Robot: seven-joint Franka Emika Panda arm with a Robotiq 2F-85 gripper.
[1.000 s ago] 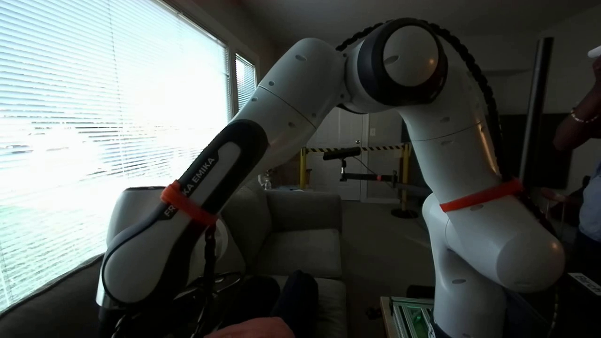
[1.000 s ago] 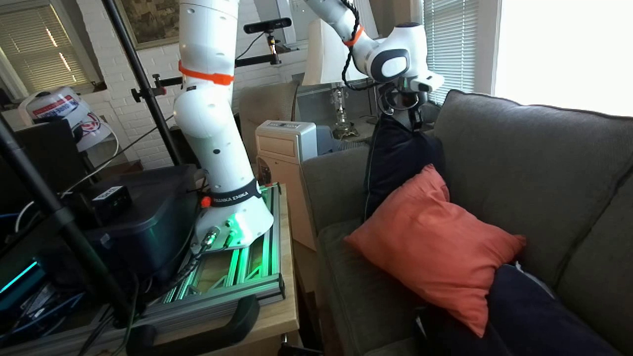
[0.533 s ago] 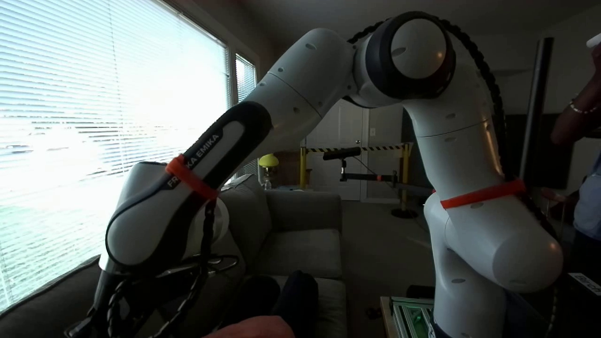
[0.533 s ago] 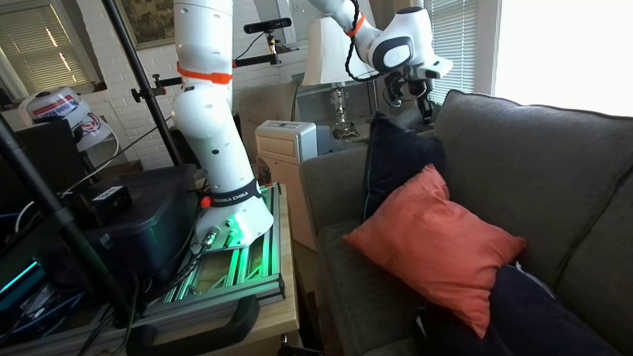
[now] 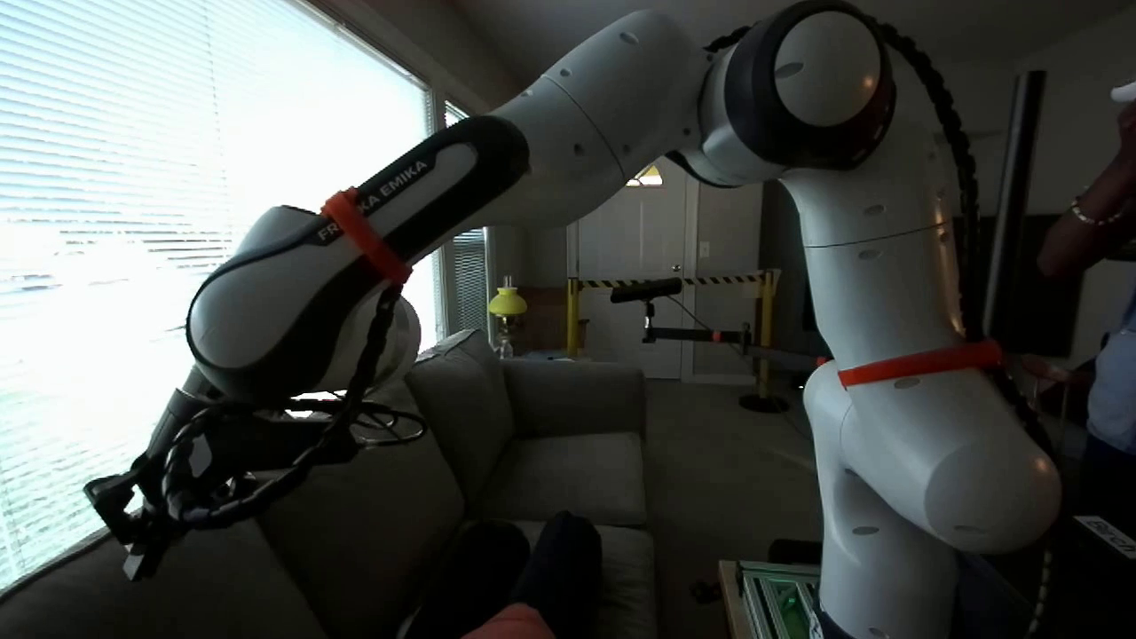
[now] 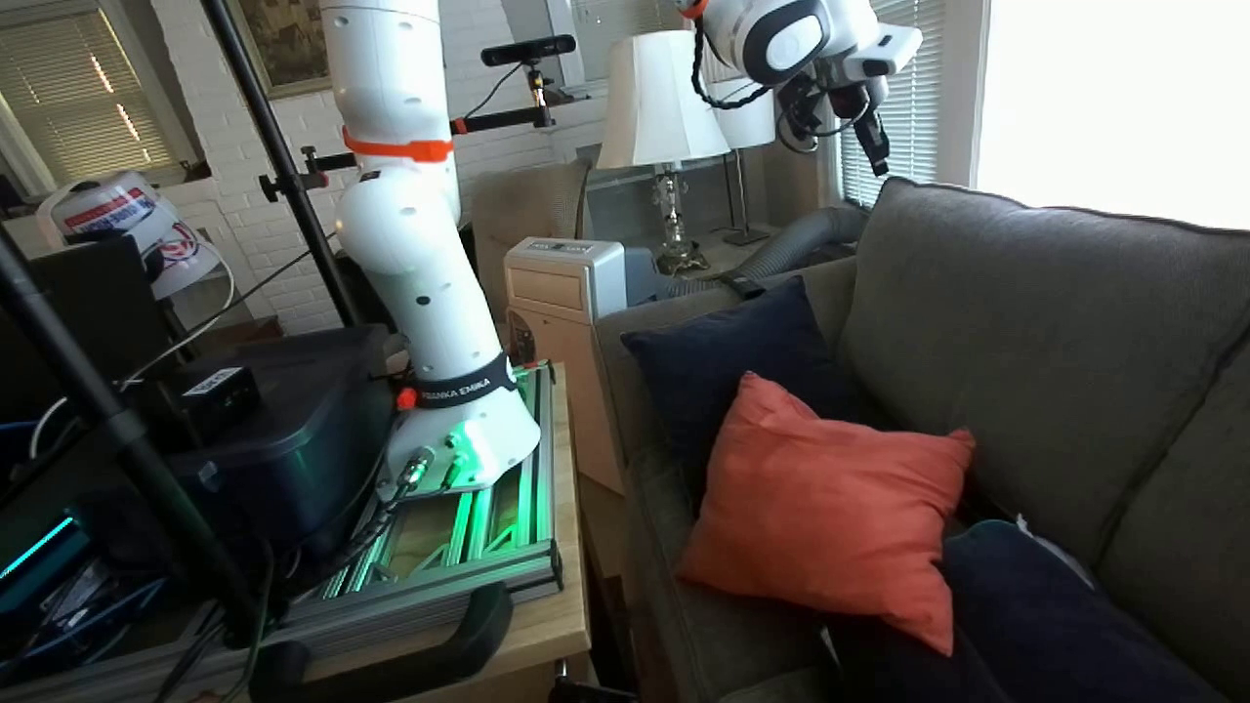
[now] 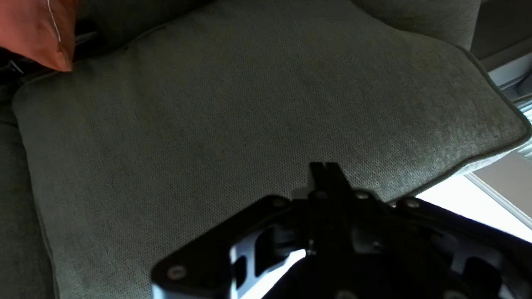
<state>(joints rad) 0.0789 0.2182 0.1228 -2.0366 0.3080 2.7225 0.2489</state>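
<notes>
My gripper (image 7: 324, 165) is shut, its dark fingertips together with nothing between them in the wrist view. Behind them fills a grey sofa back cushion (image 7: 232, 112). In an exterior view the gripper (image 6: 881, 166) points down just above the top corner of that back cushion (image 6: 1045, 322); whether it touches is unclear. Lower on the sofa, apart from the gripper, an orange cushion (image 6: 820, 508) leans on a navy cushion (image 6: 742, 342) in the corner by the sofa arm. A second navy cushion (image 6: 1055, 625) lies at the near side. One orange corner (image 7: 37, 37) shows in the wrist view.
A bright window with blinds (image 5: 222, 177) runs behind the sofa. Past the sofa arm (image 6: 635, 361) stand a white lamp (image 6: 659, 103), a grey hose (image 6: 801, 239) and a boxy white appliance (image 6: 562, 283). A camera on a boom (image 5: 648, 290) and a person (image 5: 1109, 355) are farther off.
The gripper has risen away from the far navy cushion, toward the window side. That cushion has slumped down against the sofa arm, and the orange cushion has shifted and turned.
</notes>
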